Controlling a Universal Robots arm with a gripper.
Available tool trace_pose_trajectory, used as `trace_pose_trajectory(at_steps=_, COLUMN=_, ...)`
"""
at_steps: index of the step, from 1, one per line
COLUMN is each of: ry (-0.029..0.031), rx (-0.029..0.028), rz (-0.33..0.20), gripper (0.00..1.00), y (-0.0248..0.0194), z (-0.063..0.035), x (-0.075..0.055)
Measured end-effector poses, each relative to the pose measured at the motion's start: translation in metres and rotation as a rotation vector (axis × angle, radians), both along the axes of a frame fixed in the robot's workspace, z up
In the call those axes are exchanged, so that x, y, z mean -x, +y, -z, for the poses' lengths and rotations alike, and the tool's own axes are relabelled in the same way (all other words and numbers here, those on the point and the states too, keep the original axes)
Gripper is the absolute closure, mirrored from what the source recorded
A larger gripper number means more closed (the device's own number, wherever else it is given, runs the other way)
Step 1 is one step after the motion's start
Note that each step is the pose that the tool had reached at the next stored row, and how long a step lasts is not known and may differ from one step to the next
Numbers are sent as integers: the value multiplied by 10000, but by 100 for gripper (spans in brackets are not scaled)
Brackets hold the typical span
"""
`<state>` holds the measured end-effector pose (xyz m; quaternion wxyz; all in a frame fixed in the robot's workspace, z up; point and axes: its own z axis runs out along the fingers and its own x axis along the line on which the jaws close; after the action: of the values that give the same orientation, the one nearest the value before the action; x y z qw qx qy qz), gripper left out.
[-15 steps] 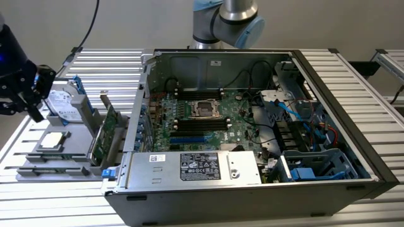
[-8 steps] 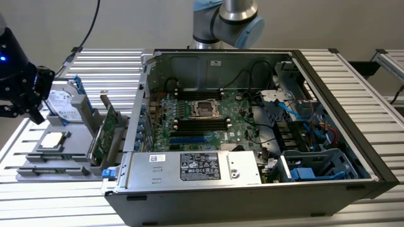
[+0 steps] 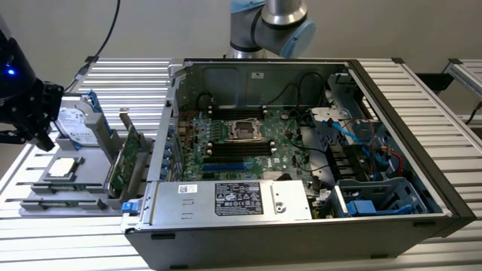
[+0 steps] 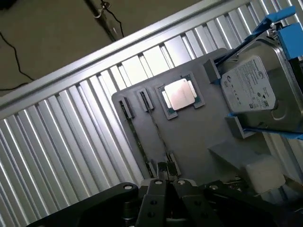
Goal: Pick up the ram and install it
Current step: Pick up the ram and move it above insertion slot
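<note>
Ram (image 4: pixel 156 132) seems to stand on edge in a narrow holder of the grey tray (image 4: pixel 199 137) at the exterior view's left, near the processor (image 4: pixel 180 93), beneath the gripper (image 4: pixel 163 187), its fingers clenched on nothing; it looks light, stiff and fragile, so I'd pinch its flat faces near mid-length.

A work table (image 3: pixel 71 251) of ribbed aluminium slats is seen spread across the scene, its surface lit from above so that the slats at the exterior view's left are washed to near white. A plain, pale grey wall (image 3: pixel 169 31) is seen behind it, crossed by a thin black cable (image 3: pixel 114 25) that is hung down toward the table's far edge. A second slatted surface (image 3: pixel 467 70) is set just beside it at the exterior view's right. Beyond the table's edge, a dull brown-grey floor (image 4: pixel 52 33) is shown in the wrist view.
</note>
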<state>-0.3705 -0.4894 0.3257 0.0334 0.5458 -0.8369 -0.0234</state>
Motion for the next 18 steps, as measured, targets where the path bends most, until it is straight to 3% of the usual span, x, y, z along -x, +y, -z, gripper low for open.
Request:
trace_pose_trajectory(at_steps=14, ry=-1, rx=1, rz=-2529, gripper=89, y=0, z=118, x=2)
trace_pose_trajectory(at_steps=18, ry=-5, rx=-1, rz=-2691, gripper=89, y=0, z=120, x=9)
